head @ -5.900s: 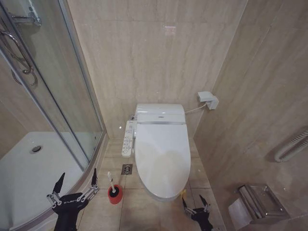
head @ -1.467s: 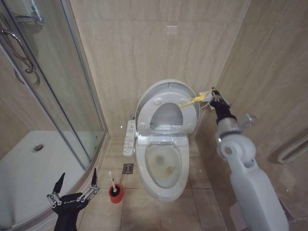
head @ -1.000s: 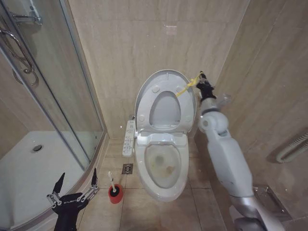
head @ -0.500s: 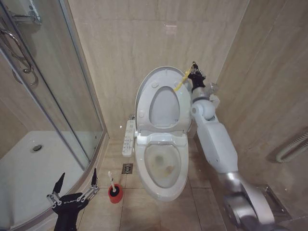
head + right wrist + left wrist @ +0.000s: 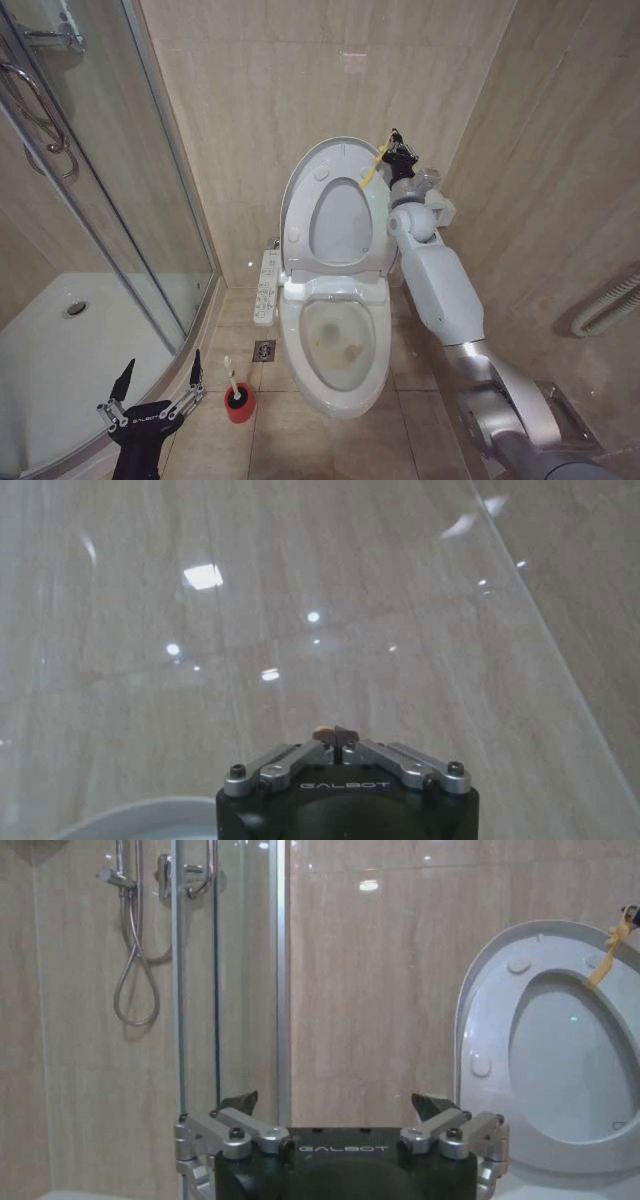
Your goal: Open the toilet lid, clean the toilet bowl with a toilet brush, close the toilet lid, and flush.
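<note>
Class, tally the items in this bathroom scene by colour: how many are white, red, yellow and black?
White: 3 (toilet lid, toilet bowl, toilet brush handle)
Red: 1 (brush holder)
Yellow: 1 (loop tag)
Black: 2 (left end effector, right end effector)
Total: 7

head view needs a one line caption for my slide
Right claw pinches the yellow loop tag, holding the toilet lid upright over the stained toilet bowl.

Right hand [image 5: 393, 150] seemingly pinches yellow tag [image 5: 372, 170] of upright toilet lid [image 5: 338, 205]
</note>
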{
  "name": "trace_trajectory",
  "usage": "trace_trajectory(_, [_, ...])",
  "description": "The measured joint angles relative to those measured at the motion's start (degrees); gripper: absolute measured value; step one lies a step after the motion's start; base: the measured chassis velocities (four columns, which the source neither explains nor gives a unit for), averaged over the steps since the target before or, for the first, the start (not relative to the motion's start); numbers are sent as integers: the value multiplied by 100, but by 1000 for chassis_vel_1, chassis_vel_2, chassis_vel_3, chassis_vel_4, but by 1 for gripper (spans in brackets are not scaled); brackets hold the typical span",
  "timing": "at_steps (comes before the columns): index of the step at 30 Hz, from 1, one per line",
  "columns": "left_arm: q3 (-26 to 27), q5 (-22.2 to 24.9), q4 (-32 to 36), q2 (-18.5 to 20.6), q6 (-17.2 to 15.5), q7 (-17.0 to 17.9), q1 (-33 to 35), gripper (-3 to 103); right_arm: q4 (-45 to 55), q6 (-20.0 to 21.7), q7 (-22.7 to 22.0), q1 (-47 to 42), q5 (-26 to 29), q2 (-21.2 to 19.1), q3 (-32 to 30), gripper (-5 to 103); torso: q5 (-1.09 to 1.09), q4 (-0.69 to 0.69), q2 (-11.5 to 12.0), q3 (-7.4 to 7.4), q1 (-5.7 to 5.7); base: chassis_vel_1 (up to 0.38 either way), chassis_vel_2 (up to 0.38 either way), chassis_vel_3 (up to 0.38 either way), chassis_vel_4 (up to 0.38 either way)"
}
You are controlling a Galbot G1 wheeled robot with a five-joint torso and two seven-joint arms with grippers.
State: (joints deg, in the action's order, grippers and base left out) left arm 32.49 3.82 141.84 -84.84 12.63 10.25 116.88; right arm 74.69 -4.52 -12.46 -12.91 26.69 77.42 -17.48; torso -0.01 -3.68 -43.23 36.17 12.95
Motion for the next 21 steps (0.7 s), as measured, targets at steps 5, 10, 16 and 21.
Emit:
trace_trajectory(5, [0,0,0,0,0,0,0,100,-142,-18,6,41,-187,-24,-43,1,0,2,0,0,0,0,0,0,0])
trace_trajectory(10, [0,0,0,0,0,0,0,100,-242,-1,14,66,-320,-129,-118,1,0,4,0,1,0,0,0,0,0])
trace_trajectory(16, [0,0,0,0,0,0,0,100,-349,35,66,30,-448,-203,-133,1,1,0,0,1,0,0,0,0,0])
trace_trajectory(21, [0,0,0,0,0,0,0,100,-518,27,129,31,-634,-209,-176,1,1,0,0,1,0,0,0,0,0])
